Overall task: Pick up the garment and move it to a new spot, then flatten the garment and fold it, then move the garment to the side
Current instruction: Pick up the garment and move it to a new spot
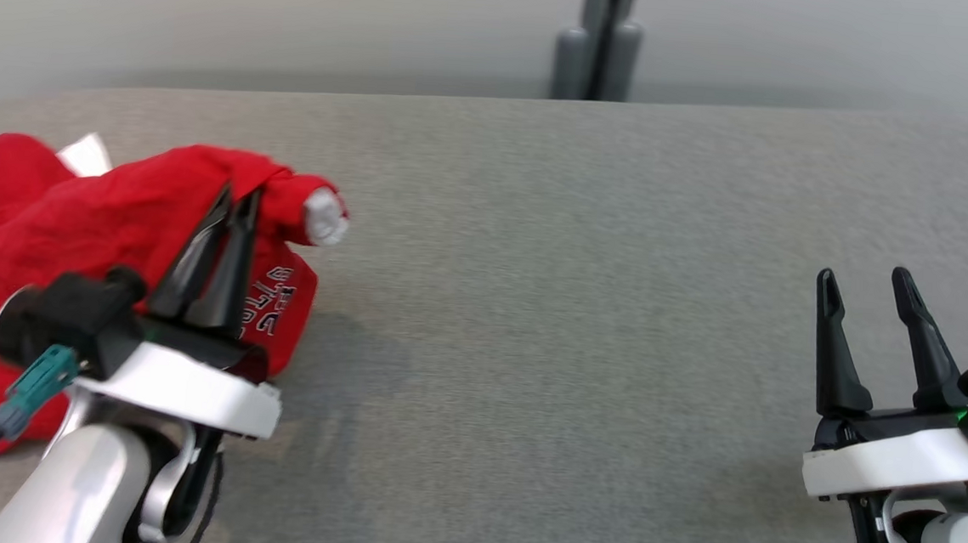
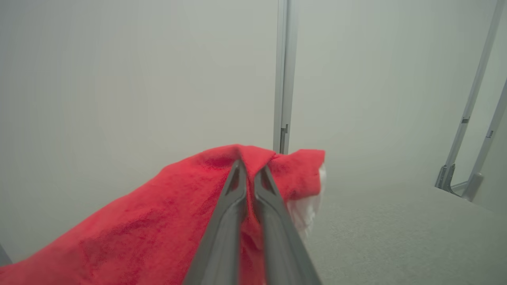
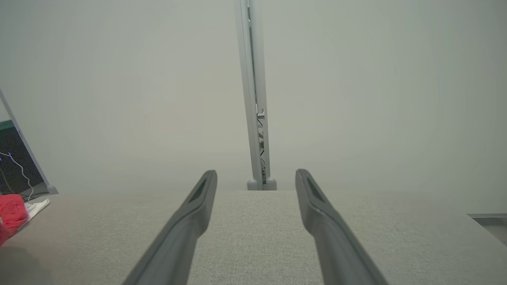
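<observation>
One red garment (image 1: 96, 219) was held up over one grey table (image 1: 583, 312); the left gripper (image 1: 235, 194) pinched it, the right gripper (image 1: 865, 277) gaped empty.

The garment (image 1: 113, 211) was bright red, with white edges and dark letters on it. The counter (image 1: 575, 312) was plain grey, a bit speckled. The fingers (image 1: 836, 356) were black, above white wrist pieces (image 1: 887, 470). A plug (image 1: 33, 389) was blue-green. The wall (image 1: 255, 8) was pale grey.
</observation>
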